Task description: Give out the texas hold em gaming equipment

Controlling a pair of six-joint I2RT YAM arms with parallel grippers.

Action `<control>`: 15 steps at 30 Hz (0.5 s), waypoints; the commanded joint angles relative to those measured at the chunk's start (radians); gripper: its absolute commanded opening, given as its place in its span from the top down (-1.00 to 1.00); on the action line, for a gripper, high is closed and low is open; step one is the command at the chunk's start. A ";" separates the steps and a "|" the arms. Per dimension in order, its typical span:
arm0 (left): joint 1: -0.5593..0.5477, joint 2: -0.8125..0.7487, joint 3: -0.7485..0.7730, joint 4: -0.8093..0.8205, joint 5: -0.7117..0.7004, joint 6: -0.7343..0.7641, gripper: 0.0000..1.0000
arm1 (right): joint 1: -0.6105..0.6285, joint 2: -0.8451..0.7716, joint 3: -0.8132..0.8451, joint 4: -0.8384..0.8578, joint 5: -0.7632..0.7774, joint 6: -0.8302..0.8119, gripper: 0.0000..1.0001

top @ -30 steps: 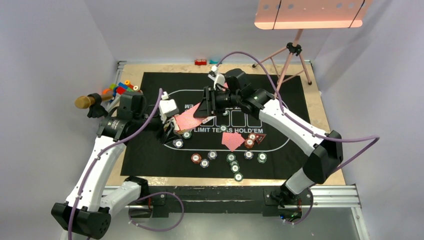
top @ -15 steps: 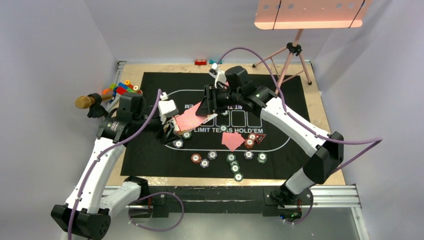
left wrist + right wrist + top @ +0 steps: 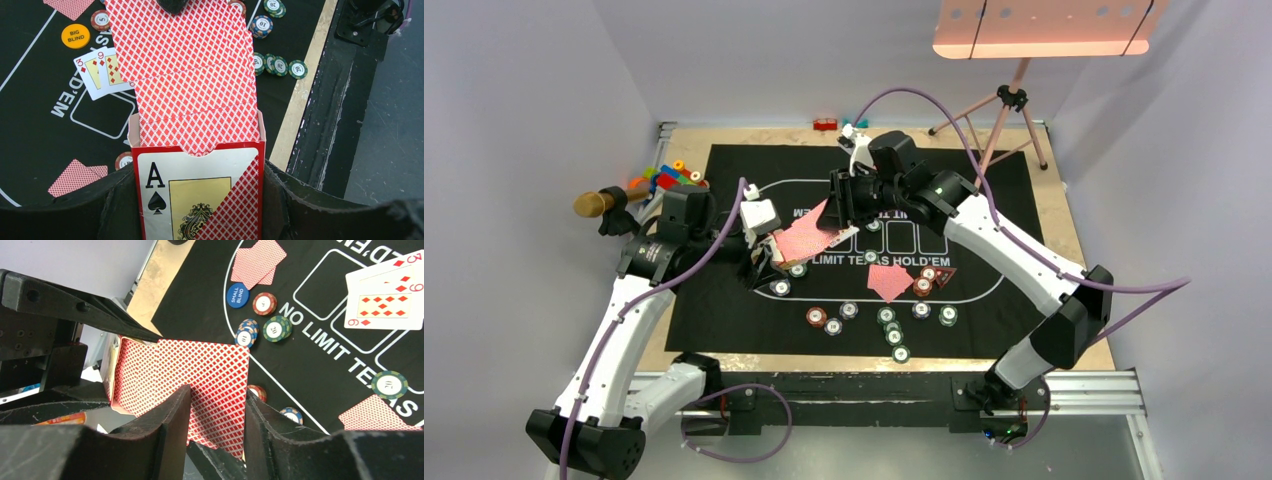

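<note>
My left gripper (image 3: pixel 197 192) is shut on an open ace-of-spades card box (image 3: pixel 200 200), held over the black mat (image 3: pixel 724 300) left of centre. Red-backed playing cards (image 3: pixel 190 75) fan out of the box's mouth. My right gripper (image 3: pixel 217 405) reaches in from the far side, fingers apart, with the fanned cards (image 3: pixel 210 375) showing flat in the gap; no pinch shows. Face-up cards (image 3: pixel 390 300) lie on the printed boxes. Face-down cards (image 3: pixel 889 282), a red triangle (image 3: pixel 944 278) and striped chips (image 3: pixel 889 325) dot the near side. An orange BIG BLIND disc (image 3: pixel 75 36) and a blue SMALL BLIND disc (image 3: pixel 237 295) lie on the mat.
Toy bricks (image 3: pixel 664 178) and a gold-headed microphone (image 3: pixel 599 203) sit at the mat's left edge. A tripod (image 3: pixel 1009 100) stands at the back right under a lamp panel (image 3: pixel 1044 25). Small red and teal pieces (image 3: pixel 826 124) lie at the far edge.
The right gripper has crept slightly toward the far left above the fanned cards. The left arm and the box have stayed put.
</note>
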 commanded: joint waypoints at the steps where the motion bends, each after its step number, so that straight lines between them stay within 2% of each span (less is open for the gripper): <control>1: 0.008 -0.013 0.016 0.048 0.046 -0.016 1.00 | 0.013 -0.035 0.055 -0.024 0.059 -0.034 0.18; 10: 0.008 -0.013 0.014 0.042 0.052 -0.010 1.00 | 0.016 -0.049 0.079 -0.068 0.137 -0.067 0.23; 15: 0.008 -0.015 0.011 0.044 0.051 -0.011 1.00 | 0.016 -0.073 0.081 -0.055 0.151 -0.057 0.35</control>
